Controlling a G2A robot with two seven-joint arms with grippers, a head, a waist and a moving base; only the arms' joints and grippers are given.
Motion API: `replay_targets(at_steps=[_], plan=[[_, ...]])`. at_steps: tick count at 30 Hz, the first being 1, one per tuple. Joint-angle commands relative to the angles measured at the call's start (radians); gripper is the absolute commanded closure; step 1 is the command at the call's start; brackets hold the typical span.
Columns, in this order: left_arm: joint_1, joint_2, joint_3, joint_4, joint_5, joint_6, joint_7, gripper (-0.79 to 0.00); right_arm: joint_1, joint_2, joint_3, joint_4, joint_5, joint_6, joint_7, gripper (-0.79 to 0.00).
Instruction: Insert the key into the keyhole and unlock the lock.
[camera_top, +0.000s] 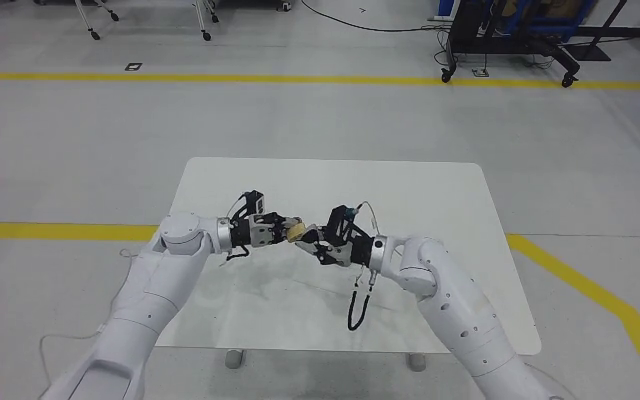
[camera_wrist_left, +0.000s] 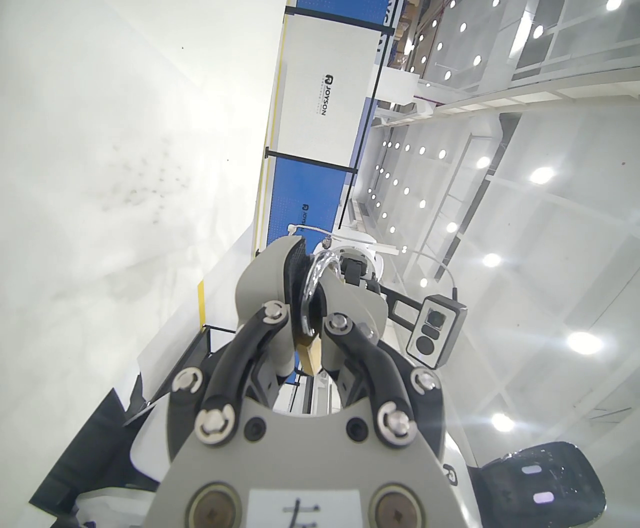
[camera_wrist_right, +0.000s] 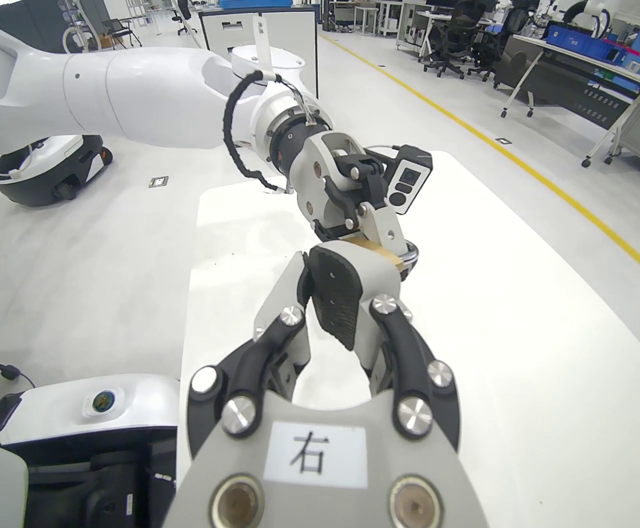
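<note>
Above the middle of the white table (camera_top: 430, 200), the two arms meet tip to tip in the air. The left gripper (camera_top: 280, 232) is clamped on the brass body of the lock (camera_top: 296, 233), with its fingers pressing the flat sides. The silver shackle (camera_wrist_right: 413, 254) juts out beside them and looks seated in the body, so I judge the lock not yet opened. The right gripper (camera_top: 318, 243) sits just in front of the lock with its tip almost against the brass. Its fingers are drawn together with no gap that I can see. They hide whatever lies between them, so I cannot tell whether the key is pinched there or how it points. The keyhole is likewise covered. As a judgement, pick-up and presentation are done and the work is at the alignment or insertion stage. Seating the key fully, turning it and releasing the shackle all appear to remain
</note>
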Motion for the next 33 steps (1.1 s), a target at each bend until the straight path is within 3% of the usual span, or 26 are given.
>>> replay_targets(at_steps=[1, 2, 4, 7, 10, 21, 27, 30, 31, 32, 33], plan=[[0.007, 0.0, -0.019, 0.0, -0.031, -0.028, 0.027, 0.0, -0.025, 0.004, 0.004, -0.043, -0.054, 0.038, -0.025, 0.0], [0.012, 0.0, -0.028, -0.002, -0.046, -0.041, 0.042, 0.0, -0.045, 0.006, 0.007, -0.076, -0.096, 0.061, -0.054, 0.0], [0.021, 0.001, -0.045, -0.006, -0.059, -0.067, 0.083, 0.0, -0.101, 0.012, 0.014, -0.141, -0.216, 0.141, -0.133, -0.203], [0.041, 0.001, -0.059, -0.027, -0.052, -0.103, 0.152, 0.0, -0.198, 0.02, 0.007, -0.221, -0.422, 0.302, -0.268, -0.277], [0.06, 0.003, -0.064, -0.056, -0.022, -0.126, 0.201, 0.0, -0.253, 0.023, -0.031, -0.242, -0.58, 0.412, -0.333, -0.292], [0.097, 0.006, -0.073, -0.114, 0.001, -0.123, 0.232, 0.0, -0.184, -0.01, -0.154, -0.16, -0.684, 0.623, -0.261, -0.277], [0.094, 0.005, -0.069, -0.117, 0.015, -0.112, 0.23, 0.0, -0.154, -0.022, -0.186, -0.133, -0.712, 0.663, -0.218, -0.246], [0.093, 0.004, -0.068, -0.117, 0.02, -0.11, 0.227, 0.0, -0.141, -0.028, -0.197, -0.127, -0.721, 0.676, -0.198, -0.194], [0.093, 0.004, -0.068, -0.116, 0.021, -0.108, 0.226, 0.0, -0.138, -0.029, -0.201, -0.126, -0.723, 0.679, -0.191, -0.145], [0.092, 0.004, -0.068, -0.116, 0.022, -0.107, 0.224, 0.0, -0.135, -0.031, -0.204, -0.125, -0.724, 0.681, -0.185, -0.018], [0.092, 0.004, -0.068, -0.116, 0.022, -0.106, 0.222, 0.0, -0.132, -0.032, -0.207, -0.124, -0.723, 0.682, -0.181, 0.0]])
